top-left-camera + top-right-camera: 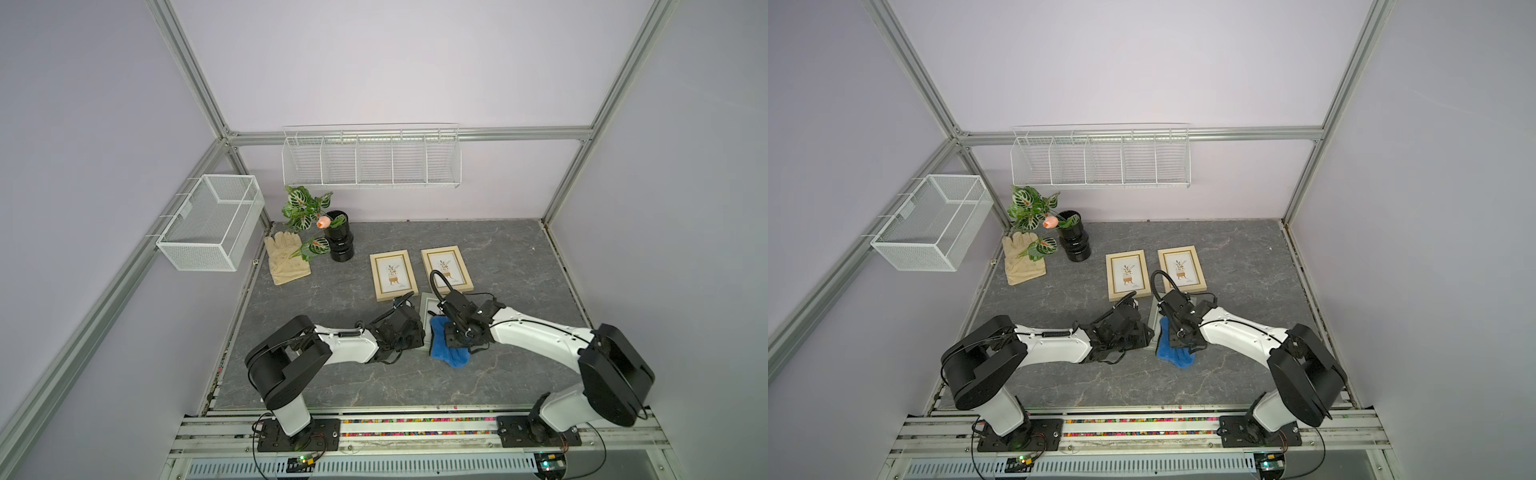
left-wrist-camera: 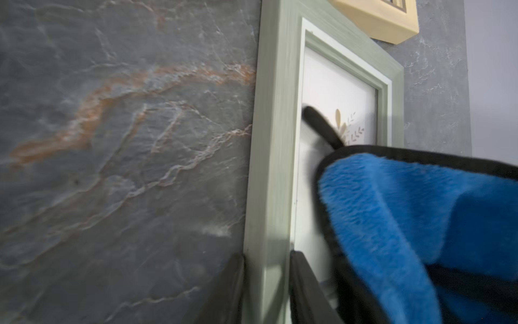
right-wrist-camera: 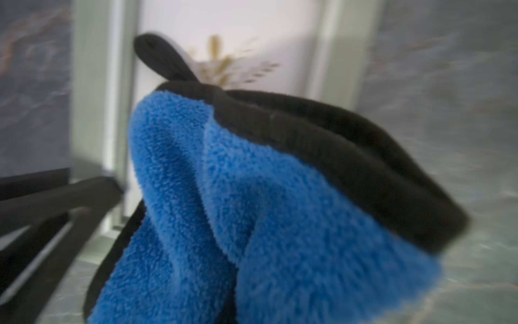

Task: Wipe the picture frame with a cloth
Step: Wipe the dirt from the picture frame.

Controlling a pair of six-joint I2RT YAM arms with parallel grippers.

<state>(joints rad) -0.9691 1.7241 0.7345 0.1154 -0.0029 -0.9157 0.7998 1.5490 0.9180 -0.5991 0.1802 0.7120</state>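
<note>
A grey-green picture frame lies flat on the table between my two grippers. In the left wrist view my left gripper is shut on the frame's side rail, one dark finger outside the rail and one on the glass side. A plush blue cloth with black edging and a loop rests on the frame's glass and hangs over its near end. My right gripper stands over the cloth and is shut on it. The cloth fills the right wrist view and hides those fingertips.
Two light wooden frames lie just behind the green one. A black vase with leaves and a beige glove sit at the back left. A mesh basket and a wire shelf hang on the walls.
</note>
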